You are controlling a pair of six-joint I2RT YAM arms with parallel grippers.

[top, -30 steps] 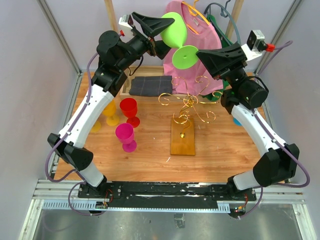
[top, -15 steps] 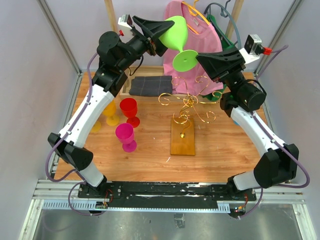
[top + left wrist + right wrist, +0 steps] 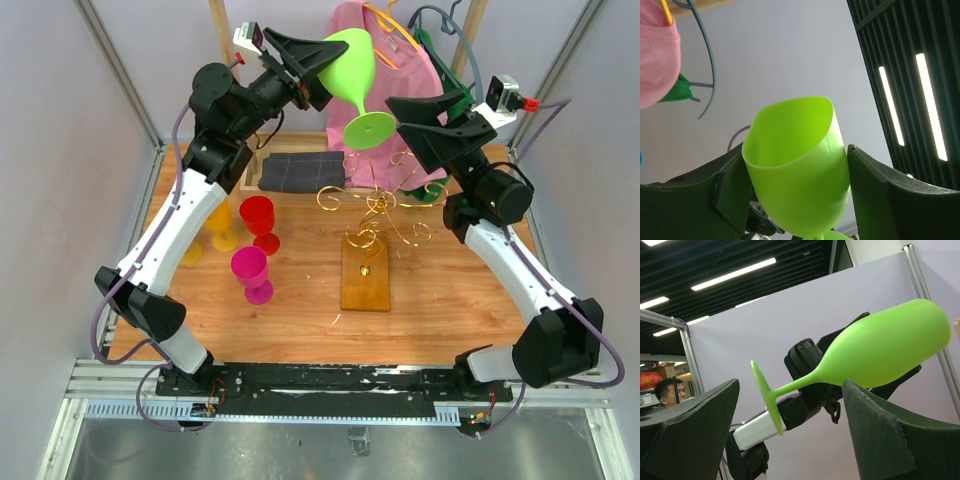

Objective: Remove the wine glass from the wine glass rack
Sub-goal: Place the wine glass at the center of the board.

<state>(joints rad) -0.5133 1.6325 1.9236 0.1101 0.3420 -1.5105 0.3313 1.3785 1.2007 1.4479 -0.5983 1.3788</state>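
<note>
The green wine glass (image 3: 352, 62) hangs in the air, high over the back of the table and tilted, with its foot toward the right arm. My left gripper (image 3: 338, 58) is shut on its bowl; in the left wrist view both fingers press the bowl's (image 3: 800, 170) sides. My right gripper (image 3: 398, 120) stands open just right of the foot. In the right wrist view the stem and foot (image 3: 771, 395) sit between its spread fingers, touching neither. The wine glass rack (image 3: 368, 205), gold wire on a wooden block, stands below with nothing hanging on it.
Red (image 3: 260, 222), magenta (image 3: 250, 272) and yellow (image 3: 220, 230) glasses stand left of the rack. A dark folded cloth (image 3: 300, 170) lies behind them. A pink shirt (image 3: 405, 75) hangs on a wooden clothes rack at the back.
My right gripper has opened and let go of the glass's foot. My left gripper has closed on the bowl and now carries the glass alone.
</note>
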